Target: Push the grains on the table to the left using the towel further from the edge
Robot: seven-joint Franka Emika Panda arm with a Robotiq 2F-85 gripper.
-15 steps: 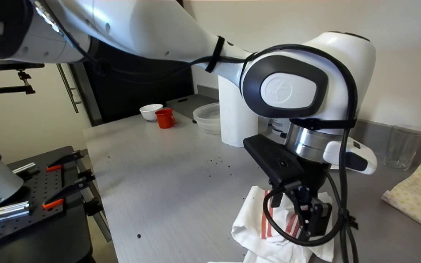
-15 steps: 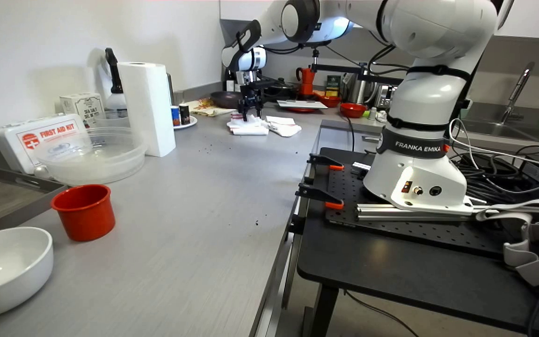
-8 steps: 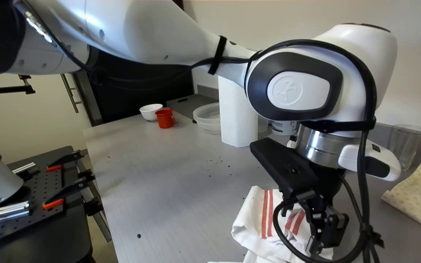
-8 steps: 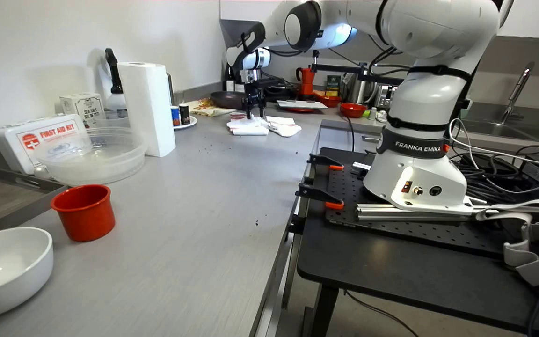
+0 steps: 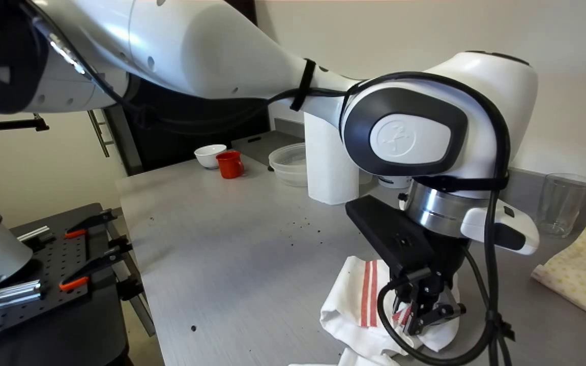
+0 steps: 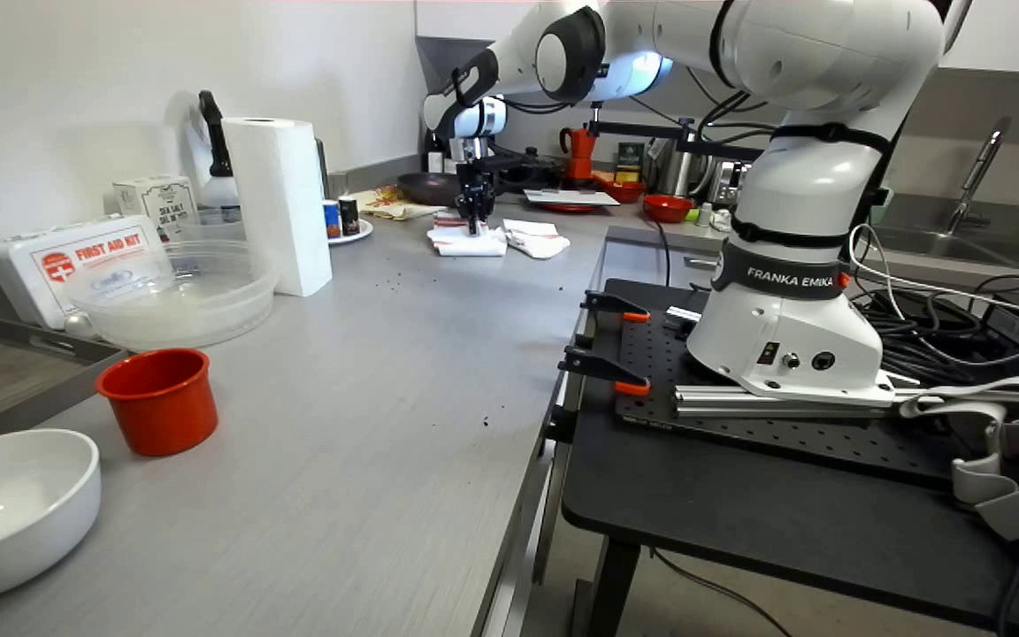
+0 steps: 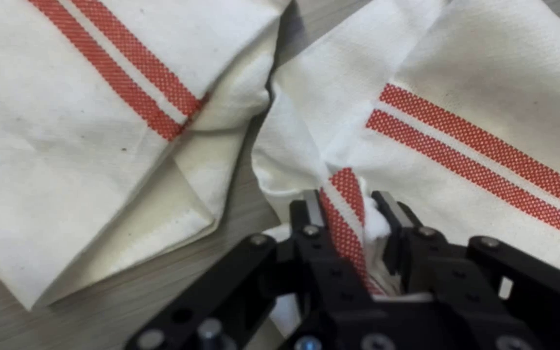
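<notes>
Grains (image 5: 307, 226): loose on the desk (image 5: 232, 264); sweep, I judge, unstarted.
Farther towel (image 5: 356, 310): on the desk, right of the main scatter, in an exterior view.
End effector (image 7: 348, 204): I have it pinching that towel's fold.
Progress: grasp apparently made; leftward push remains.

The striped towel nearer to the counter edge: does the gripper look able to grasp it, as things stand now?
Probably not yet: the gripper appears closed on a bunched fold of the farther towel, so it would likely have to release that first. The nearer towel lies close beside, uncovered.
</notes>
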